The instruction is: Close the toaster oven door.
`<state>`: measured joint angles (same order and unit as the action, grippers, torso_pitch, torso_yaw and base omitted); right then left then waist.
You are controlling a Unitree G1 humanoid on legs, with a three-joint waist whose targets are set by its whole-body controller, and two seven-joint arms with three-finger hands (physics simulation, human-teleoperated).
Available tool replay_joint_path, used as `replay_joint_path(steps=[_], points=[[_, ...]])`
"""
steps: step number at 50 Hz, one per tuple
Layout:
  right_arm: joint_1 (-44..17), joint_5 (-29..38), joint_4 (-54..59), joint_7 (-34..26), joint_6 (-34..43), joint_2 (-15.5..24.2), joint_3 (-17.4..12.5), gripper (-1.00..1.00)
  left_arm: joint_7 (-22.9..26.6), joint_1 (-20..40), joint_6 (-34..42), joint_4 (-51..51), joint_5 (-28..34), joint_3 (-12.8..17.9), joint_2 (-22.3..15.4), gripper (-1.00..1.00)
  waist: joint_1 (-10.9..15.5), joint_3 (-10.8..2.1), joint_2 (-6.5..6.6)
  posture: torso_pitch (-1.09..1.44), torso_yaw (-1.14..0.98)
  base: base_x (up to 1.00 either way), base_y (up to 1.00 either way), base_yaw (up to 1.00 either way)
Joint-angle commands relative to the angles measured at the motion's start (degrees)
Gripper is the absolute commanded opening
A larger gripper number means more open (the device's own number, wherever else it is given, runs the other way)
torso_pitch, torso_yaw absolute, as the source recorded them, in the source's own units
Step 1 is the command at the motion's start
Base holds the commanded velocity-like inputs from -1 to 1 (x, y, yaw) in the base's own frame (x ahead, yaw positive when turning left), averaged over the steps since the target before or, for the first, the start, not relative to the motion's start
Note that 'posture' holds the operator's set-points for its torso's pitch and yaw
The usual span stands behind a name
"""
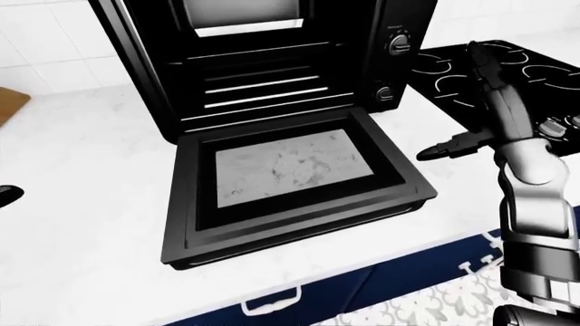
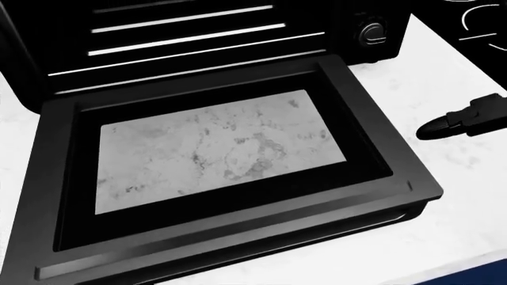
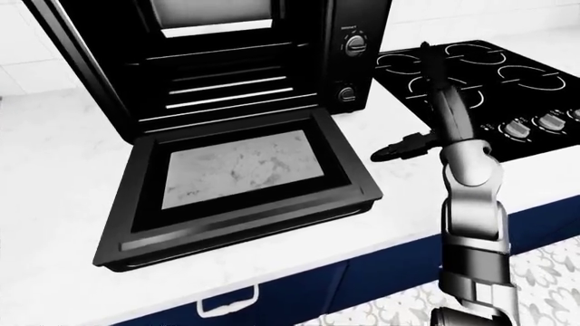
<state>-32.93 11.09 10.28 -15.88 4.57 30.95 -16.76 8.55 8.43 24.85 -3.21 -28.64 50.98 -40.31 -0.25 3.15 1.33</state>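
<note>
1. The white counter [image 1: 81,176] fills the left-eye view.
2. The toaster oven [image 1: 263,61] stands at 12 o'clock.
3. Its door [image 1: 290,190] lies flat open, mid-view.
4. The right hand [image 1: 481,102], fingers spread, hovers at 3 o'clock, apart from the door.

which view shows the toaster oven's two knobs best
The right-eye view: both knobs sit unobstructed on the toaster oven panel. The left-eye view shows both too, nearer its top edge. The head view catches only the lower knob.
</note>
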Motion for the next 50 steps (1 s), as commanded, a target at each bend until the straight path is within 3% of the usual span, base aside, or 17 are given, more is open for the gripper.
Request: replay_joint_path(steps=[1, 21, 35, 50], points=[[-0.4, 0.2, -2.8, 0.1, -1.2, 0.7, -1.2, 1.0, 0.0, 0.8, -1.5, -2.0, -0.3, 1.0, -1.6, 1.0, -0.1, -1.14, 0.27, 0.0, 0.0, 0.0, 0.0, 0.0], [2.7, 0.1, -9.0, -2.2, 1.7, -2.2, -1.0, 1.0, -0.2, 0.8, -0.7, -2.5, -1.1, 1.7, -2.2, 1.0, -0.2, -1.36, 0.38, 0.0, 0.0, 0.0, 0.0, 0.0], [0.7, 0.4, -11.8, -3.0, 4.2, -4.0, 0.5, 1.0, -0.3, 0.8, -0.9, -1.9, -1.3, 1.9, -2.6, 1.0, -0.3, -1.57, 0.65, 0.0, 0.0, 0.0, 0.0, 0.0], [5.4, 2.0, -17.8, -5.7, 4.0, -9.2, 2.9, 1.0, -0.2, 0.7, -1.1, -1.4, -1.5, 2.2, -2.9, 1.0, -0.5, -1.78, 0.93, 0.0, 0.0, 0.0, 0.0, 0.0]])
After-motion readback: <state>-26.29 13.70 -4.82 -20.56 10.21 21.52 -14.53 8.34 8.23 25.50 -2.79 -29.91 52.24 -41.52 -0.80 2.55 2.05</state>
